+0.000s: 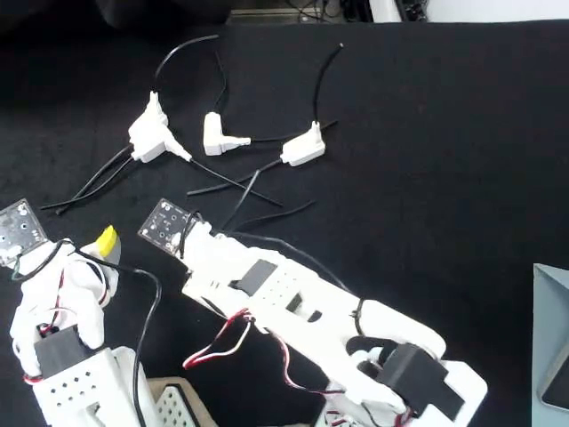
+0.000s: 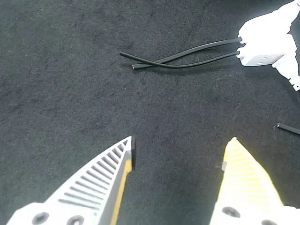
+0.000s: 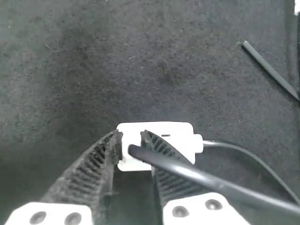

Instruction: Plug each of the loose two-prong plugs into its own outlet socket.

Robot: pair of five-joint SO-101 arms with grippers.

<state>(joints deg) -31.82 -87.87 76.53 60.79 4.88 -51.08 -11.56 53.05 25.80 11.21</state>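
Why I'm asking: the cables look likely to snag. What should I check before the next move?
1. Right claw shut on the held white piece: ok, a finger on each side.
2. Its prongs and heading: cannot tell.
3. Black cable free of the right claw: not ok, it crosses in front of one finger.
4. Left claw open, above bare black cloth: ok.
5. Free socket among the loose white pieces: cannot tell.
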